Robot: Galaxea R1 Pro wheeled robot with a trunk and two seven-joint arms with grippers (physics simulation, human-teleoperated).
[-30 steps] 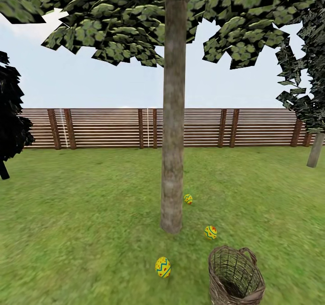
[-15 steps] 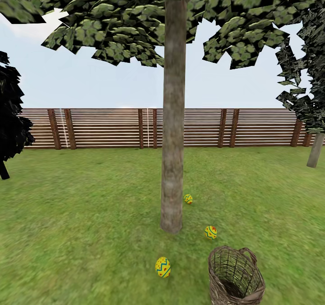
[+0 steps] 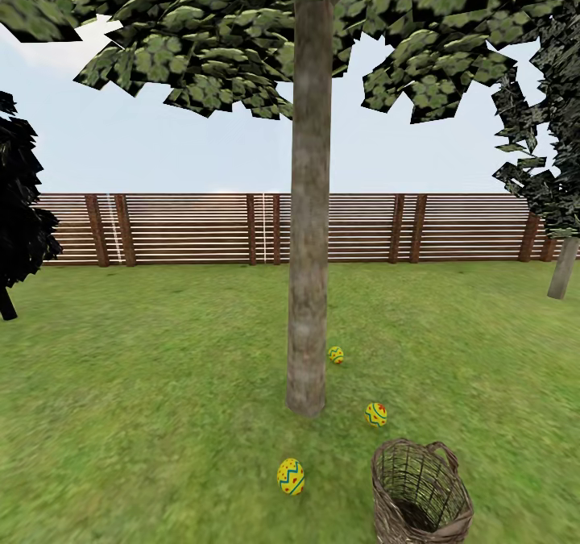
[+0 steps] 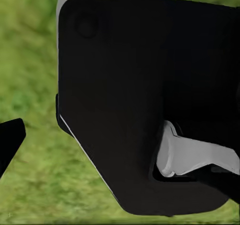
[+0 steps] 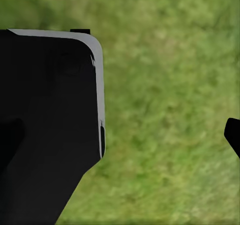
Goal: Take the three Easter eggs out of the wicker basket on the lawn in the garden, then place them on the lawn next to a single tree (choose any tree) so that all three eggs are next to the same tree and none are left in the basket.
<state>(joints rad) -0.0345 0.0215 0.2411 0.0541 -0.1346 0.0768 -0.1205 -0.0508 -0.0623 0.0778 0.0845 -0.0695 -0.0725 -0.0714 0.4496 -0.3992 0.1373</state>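
Three yellow Easter eggs with blue zigzags lie on the lawn (image 3: 145, 391) around the tree (image 3: 309, 246), whose pale trunk stands mid-view. One egg (image 3: 291, 476) is in front of the trunk, another egg (image 3: 375, 414) to its right, and the third egg (image 3: 336, 355) just behind it. The wicker basket (image 3: 403, 479) stands upright at the lower right; I see no egg inside it. My left gripper's fingertip (image 4: 11, 140) and my right gripper's fingertip (image 5: 233, 135) each show at a picture edge over grass, holding nothing.
A brown slat fence (image 3: 185, 228) closes the far side of the garden. A nearly black tree (image 3: 20, 213) stands at the left and a dark mottled tree (image 3: 564, 268) at the right. Black robot body panels block much of both wrist views.
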